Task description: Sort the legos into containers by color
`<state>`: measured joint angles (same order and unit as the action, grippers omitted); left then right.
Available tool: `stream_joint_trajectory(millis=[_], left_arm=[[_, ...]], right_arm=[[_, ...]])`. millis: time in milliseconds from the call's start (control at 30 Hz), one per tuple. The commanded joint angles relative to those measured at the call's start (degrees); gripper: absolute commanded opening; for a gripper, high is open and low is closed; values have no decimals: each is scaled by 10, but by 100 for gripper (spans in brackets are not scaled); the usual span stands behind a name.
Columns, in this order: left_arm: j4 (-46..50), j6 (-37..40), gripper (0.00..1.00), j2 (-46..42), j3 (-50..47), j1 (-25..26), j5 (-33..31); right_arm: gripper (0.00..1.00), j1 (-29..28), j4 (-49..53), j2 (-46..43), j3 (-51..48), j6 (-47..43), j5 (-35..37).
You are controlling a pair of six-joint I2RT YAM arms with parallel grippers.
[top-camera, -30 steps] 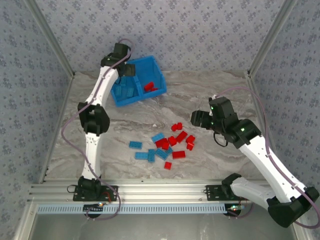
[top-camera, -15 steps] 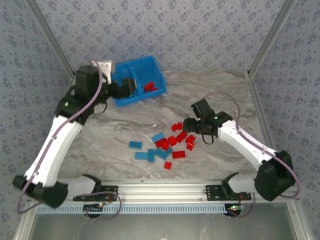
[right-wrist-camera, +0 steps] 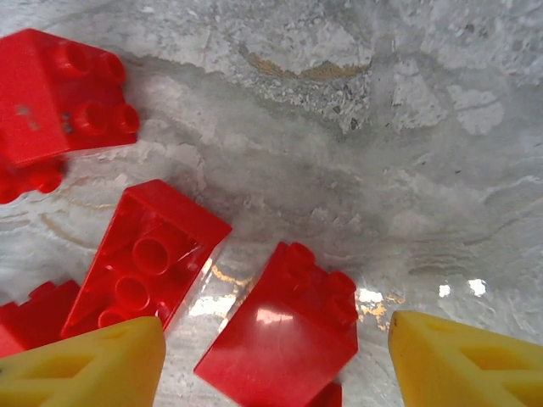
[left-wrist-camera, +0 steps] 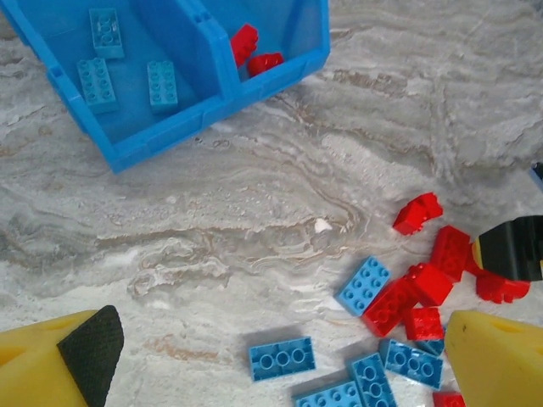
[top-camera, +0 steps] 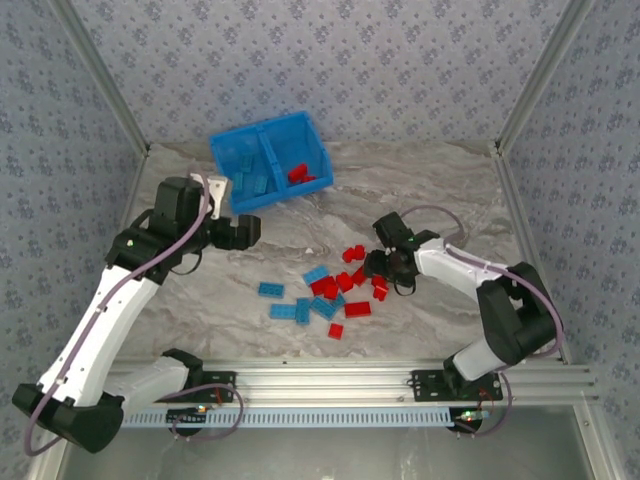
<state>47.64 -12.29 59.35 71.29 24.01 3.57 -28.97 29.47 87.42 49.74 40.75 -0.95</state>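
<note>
On the marbled counter [top-camera: 450, 180], a blue bin [top-camera: 260, 127] sits at the back, left of centre. Its left compartment holds light blue legos [left-wrist-camera: 161, 85] and its right compartment holds red legos [left-wrist-camera: 254, 59]. Between the bin and the loose pile [top-camera: 340, 290] hovers the left hand [top-camera: 248, 231], fingers spread wide and empty. At the pile's right edge the right hand [top-camera: 378, 266] is low, fingers apart on either side of a tipped red brick [right-wrist-camera: 284, 339], not yet clamped. A second red brick [right-wrist-camera: 148, 263] lies just beside one finger. Closing here could catch that neighbour too. It could also pinch the tipped brick on its slanted face, so it pops free and knocks the nearby red bricks about.
</note>
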Motion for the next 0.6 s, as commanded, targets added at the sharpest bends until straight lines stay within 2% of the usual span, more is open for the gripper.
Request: stream_joint_trajectory(millis=[0, 167, 300, 467, 567], left_arm=[[13, 28, 99, 7, 18, 1, -8], [33, 67, 99, 24, 58, 1, -36], [9, 73, 99, 20, 35, 1, -52], [-41, 63, 99, 6, -20, 1, -47], [-57, 57, 99, -6, -34, 1, -8]], right_arm=[[67, 7, -11, 18, -10, 31, -4], [51, 18, -23, 14, -39, 62, 6], [34, 37, -25, -14, -62, 78, 20], [25, 43, 19, -101, -46, 73, 90], [23, 21, 63, -158, 6, 31, 146]])
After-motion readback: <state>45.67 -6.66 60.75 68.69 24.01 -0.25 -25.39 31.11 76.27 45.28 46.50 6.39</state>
